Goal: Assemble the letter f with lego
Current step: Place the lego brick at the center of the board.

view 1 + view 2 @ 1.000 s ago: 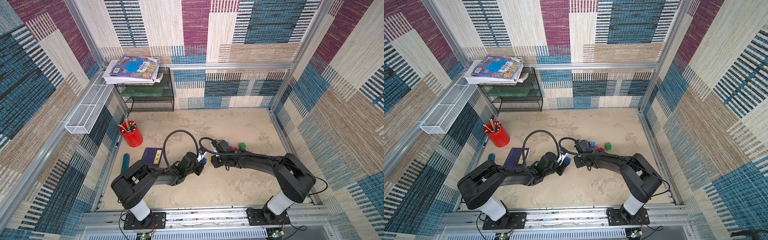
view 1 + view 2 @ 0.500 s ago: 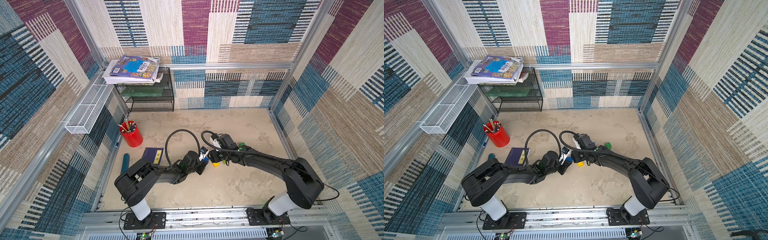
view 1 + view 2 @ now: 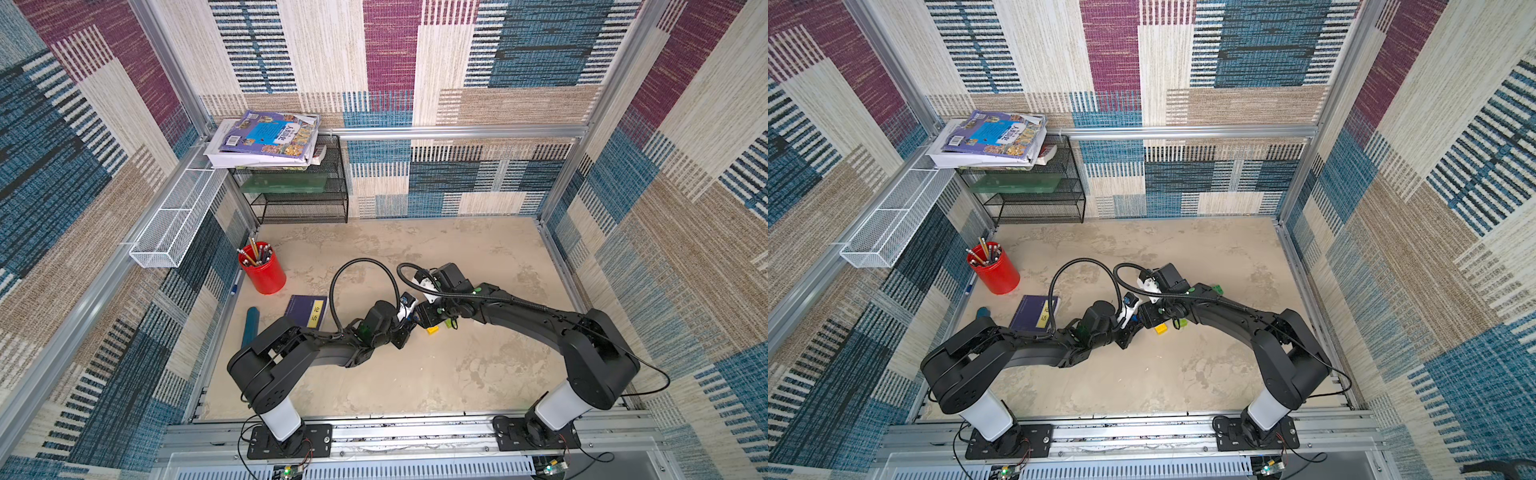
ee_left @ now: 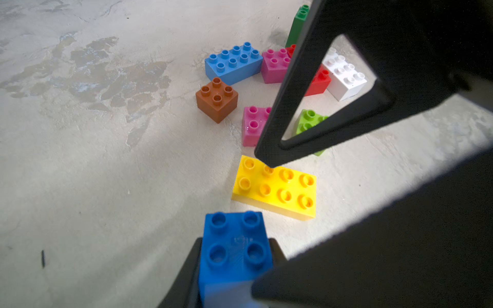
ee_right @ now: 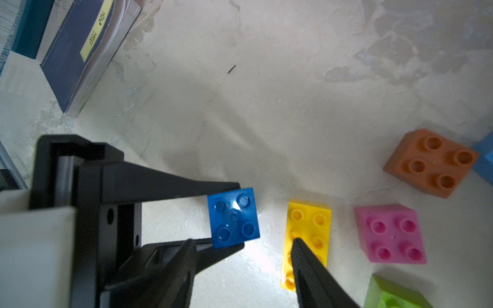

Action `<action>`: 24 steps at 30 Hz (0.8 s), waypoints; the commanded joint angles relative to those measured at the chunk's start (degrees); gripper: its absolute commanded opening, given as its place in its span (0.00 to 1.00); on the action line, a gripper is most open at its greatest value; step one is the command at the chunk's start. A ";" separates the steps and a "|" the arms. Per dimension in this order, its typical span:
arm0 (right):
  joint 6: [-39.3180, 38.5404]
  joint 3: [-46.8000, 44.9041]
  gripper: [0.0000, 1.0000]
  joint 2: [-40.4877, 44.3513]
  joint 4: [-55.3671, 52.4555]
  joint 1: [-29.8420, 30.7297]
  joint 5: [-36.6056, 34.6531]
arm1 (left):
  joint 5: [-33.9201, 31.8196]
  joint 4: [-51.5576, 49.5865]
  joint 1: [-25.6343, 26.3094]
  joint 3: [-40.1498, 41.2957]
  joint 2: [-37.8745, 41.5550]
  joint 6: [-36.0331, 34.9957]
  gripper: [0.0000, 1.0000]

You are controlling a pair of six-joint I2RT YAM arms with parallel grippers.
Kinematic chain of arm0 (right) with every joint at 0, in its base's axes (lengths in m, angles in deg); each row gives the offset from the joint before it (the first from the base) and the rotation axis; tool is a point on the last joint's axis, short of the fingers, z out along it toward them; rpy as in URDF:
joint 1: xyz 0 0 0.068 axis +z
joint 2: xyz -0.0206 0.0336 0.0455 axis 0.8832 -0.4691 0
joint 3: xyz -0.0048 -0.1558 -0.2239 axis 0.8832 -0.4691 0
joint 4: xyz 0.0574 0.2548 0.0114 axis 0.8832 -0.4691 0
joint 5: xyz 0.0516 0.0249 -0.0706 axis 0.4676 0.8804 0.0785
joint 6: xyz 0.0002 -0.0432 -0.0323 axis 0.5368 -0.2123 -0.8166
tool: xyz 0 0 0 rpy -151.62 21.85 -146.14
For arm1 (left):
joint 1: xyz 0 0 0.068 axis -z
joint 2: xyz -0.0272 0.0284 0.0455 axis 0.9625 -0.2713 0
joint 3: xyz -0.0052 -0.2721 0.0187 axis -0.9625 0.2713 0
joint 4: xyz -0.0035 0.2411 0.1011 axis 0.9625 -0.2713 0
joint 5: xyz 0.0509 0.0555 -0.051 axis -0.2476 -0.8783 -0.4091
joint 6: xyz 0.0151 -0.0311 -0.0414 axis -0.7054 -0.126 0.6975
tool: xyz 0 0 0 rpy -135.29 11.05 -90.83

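My left gripper is shut on a blue square lego brick, held just above the table with its studs up. A yellow oblong brick lies flat on the table right beside it. My right gripper hangs open over that spot with nothing between its fingers, and one finger crosses over the yellow brick. Beyond lie a brown brick, a light blue one, two pink ones, a red one, a white one and green ones. In both top views the two grippers meet at mid-table, by the yellow brick.
A dark blue book lies left of the grippers, with a teal object beside it near the left wall. A red pencil cup stands further back. A black wire rack with books on top fills the back left corner.
The right gripper has swung in toward the left one and opened. The yellow brick, mostly hidden a second ago, now shows more clearly on the table. The left gripper still grips the blue brick.
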 commanded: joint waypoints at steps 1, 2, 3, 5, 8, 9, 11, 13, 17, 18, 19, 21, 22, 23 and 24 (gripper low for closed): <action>-0.59 1.04 0.61 -0.79 2.01 0.09 3.08 | 2.95 -0.21 0.18 -0.01 0.47 -0.97 0.05; -0.67 1.21 0.60 -1.07 1.86 0.20 3.17 | 2.95 -0.22 0.20 0.03 0.61 -0.97 0.05; -0.73 1.39 0.60 -1.25 1.78 0.20 3.28 | 2.95 -0.21 0.23 0.12 0.63 -0.97 0.05; -0.96 1.64 0.60 -1.73 1.74 0.18 3.90 | 2.86 -0.14 0.23 0.26 0.96 -0.97 0.05; -1.22 1.86 0.59 -2.29 1.78 0.19 5.59 | 3.38 -0.14 0.21 0.43 1.27 -1.12 0.06; -1.30 2.01 0.59 -2.58 1.86 0.18 6.16 | 3.68 -0.13 0.24 0.54 1.46 -1.13 0.06; -1.38 2.02 0.58 -2.87 1.98 0.16 7.34 | 4.09 0.26 0.30 0.99 1.99 -1.14 0.06; -1.23 1.69 0.58 -2.76 2.54 -0.06 8.61 | 4.16 0.26 0.28 1.52 3.01 -1.21 0.06; -0.89 1.49 0.57 -2.20 3.40 -0.97 12.09 | 4.61 -0.37 0.32 2.49 5.68 -1.80 0.07; -0.72 1.40 0.57 -1.89 3.73 -1.32 13.07 | 4.86 -0.82 0.31 2.62 6.29 -2.00 0.07; -0.57 1.32 0.57 -1.59 3.92 -1.55 13.63 | 5.13 -1.28 0.29 2.63 6.71 -2.17 0.07; -0.44 1.31 0.57 -0.93 4.07 -2.27 14.88 | 5.58 -2.27 0.29 2.70 7.50 -2.38 0.07; -0.33 1.35 0.57 -0.71 4.13 -2.46 15.08 | 5.75 -2.43 0.28 2.93 7.81 -2.46 0.07; -0.42 1.48 0.57 -0.46 3.91 -2.60 15.50 | 5.92 -2.36 0.33 3.17 8.07 -2.47 0.07; -0.44 1.62 0.57 -0.44 3.77 -2.61 15.73 | 5.94 -2.37 0.27 3.36 8.21 -2.49 0.07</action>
